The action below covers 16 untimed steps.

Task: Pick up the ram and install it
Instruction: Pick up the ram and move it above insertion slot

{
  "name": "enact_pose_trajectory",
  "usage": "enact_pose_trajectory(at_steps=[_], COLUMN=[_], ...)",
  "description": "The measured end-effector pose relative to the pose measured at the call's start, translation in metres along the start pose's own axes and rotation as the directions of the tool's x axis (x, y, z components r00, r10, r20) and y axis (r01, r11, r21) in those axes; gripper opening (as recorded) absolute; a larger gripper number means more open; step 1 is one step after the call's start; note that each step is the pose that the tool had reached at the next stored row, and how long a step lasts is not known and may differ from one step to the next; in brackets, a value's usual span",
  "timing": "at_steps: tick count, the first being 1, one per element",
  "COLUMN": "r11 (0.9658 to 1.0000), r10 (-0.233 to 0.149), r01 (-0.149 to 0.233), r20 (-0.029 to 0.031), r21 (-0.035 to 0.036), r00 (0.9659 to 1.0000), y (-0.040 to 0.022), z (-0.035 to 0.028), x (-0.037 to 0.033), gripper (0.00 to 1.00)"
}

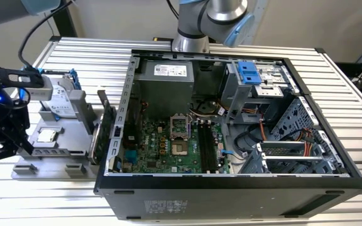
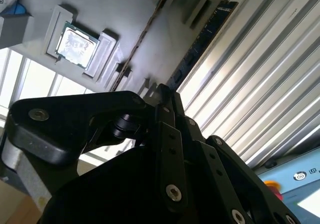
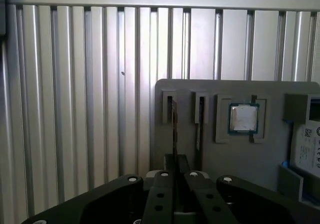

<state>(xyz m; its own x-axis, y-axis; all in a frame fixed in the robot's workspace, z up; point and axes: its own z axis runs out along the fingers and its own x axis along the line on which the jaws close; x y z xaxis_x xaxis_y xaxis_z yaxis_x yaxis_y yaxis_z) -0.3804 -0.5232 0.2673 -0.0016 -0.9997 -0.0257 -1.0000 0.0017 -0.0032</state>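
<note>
We count one open computer case (image 1: 231, 186), and inside it one motherboard (image 1: 152, 153) and one power supply (image 1: 168, 82). Beside the case we count one grey parts holder (image 3: 210, 159). On the holder we count one processor (image 3: 244, 118), one hard drive (image 1: 58, 101), and two thin boards standing on edge. One of these is the ram (image 3: 173, 116), and one is another board (image 3: 200, 121) whose kind we cannot tell. We count one gripper (image 3: 176, 160).
</note>
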Motion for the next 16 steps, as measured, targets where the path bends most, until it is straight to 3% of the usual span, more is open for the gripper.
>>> enact_pose_trajectory(at_steps=[16], r11=[1.0000], r10=[0.000], r01=[0.000], r20=[0.0003], r21=[0.0000], r00=[1.0000], y=[0.0000], z=[-0.0137], x=[-0.0004], gripper=[0.00])
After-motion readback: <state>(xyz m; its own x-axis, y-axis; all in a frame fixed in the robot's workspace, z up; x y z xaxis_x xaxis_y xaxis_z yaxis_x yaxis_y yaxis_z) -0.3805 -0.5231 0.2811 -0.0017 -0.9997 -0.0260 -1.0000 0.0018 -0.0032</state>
